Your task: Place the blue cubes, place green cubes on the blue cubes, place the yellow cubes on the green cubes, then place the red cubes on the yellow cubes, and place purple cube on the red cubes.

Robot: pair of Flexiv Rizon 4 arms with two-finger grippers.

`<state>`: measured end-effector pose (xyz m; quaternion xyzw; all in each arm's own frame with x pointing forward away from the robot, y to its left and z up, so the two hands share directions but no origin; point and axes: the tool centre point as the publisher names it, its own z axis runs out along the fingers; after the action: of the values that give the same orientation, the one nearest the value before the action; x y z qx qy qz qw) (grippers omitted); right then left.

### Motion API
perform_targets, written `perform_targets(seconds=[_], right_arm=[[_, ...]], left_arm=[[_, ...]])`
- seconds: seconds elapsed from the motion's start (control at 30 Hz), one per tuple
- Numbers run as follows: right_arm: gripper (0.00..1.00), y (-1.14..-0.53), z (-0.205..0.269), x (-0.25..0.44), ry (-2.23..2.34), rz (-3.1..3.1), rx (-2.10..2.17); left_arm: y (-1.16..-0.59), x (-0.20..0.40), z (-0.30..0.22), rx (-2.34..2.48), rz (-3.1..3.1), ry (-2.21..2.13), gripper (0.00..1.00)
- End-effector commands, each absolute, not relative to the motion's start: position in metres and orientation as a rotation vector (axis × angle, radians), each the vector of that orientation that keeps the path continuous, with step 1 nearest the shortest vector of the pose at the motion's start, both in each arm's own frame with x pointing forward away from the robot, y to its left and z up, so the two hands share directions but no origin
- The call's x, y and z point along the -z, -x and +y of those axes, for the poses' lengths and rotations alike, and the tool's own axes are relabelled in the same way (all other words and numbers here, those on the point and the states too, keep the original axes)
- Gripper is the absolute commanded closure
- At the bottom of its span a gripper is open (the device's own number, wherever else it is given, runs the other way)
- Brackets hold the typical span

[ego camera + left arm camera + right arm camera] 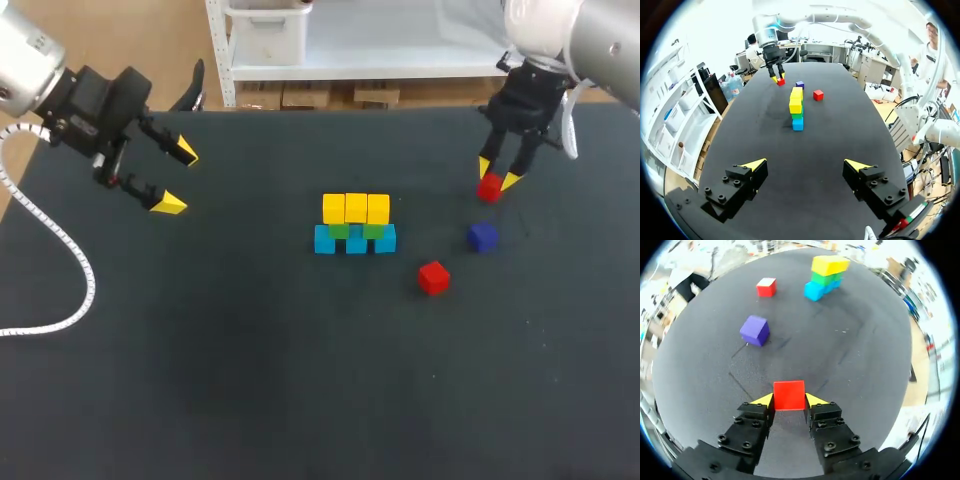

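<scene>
R gripper (497, 176) points straight down, pinching red cube (489, 189); L gripper (178, 177) tilted sideways, spread wide.

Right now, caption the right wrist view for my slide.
Right pincer shut on a red cube, purple cube and stack ahead.

Loose cubes (433, 277) right of cube stack (355, 225)

From above, my green cubes (340, 231) show only as slivers between the yellow cubes (356, 208) and blue cubes (355, 241). From my left wrist the stack (797, 107) sits end-on, far cubes hidden. My right gripper (498, 174) half-covers the red cube (489, 189).
</scene>
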<state>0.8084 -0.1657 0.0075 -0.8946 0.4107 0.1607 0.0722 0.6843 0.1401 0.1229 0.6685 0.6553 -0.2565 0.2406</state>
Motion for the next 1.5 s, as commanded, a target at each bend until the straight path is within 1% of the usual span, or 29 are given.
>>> perform_targets(seconds=[0.03,0.17,0.4,0.63,0.8,1.5], right_arm=[[1.00,-0.799,-0.175,-0.033,2.465,1.500,-0.507],[1.00,-0.789,-0.173,-0.055,2.203,1.614,-0.528],[1.00,-0.768,-0.165,-0.085,1.999,1.647,-0.474],[1.00,-0.748,-0.156,-0.096,1.814,1.519,-0.731],[1.00,-0.731,-0.146,-0.097,1.817,1.409,-0.884],[1.00,-0.728,-0.145,-0.096,1.826,1.405,-0.890]], left_arm=[[-0.684,-0.123,0.141,0.702,1.788,-1.830,0.00],[-0.684,-0.123,0.141,0.702,1.788,-1.830,0.00],[-0.684,-0.123,0.141,0.702,1.788,-1.830,0.00],[-0.684,-0.123,0.141,0.702,1.788,-1.830,0.00],[-0.684,-0.123,0.141,0.702,1.788,-1.830,0.00],[-0.684,-0.123,0.141,0.702,1.788,-1.830,0.00]])
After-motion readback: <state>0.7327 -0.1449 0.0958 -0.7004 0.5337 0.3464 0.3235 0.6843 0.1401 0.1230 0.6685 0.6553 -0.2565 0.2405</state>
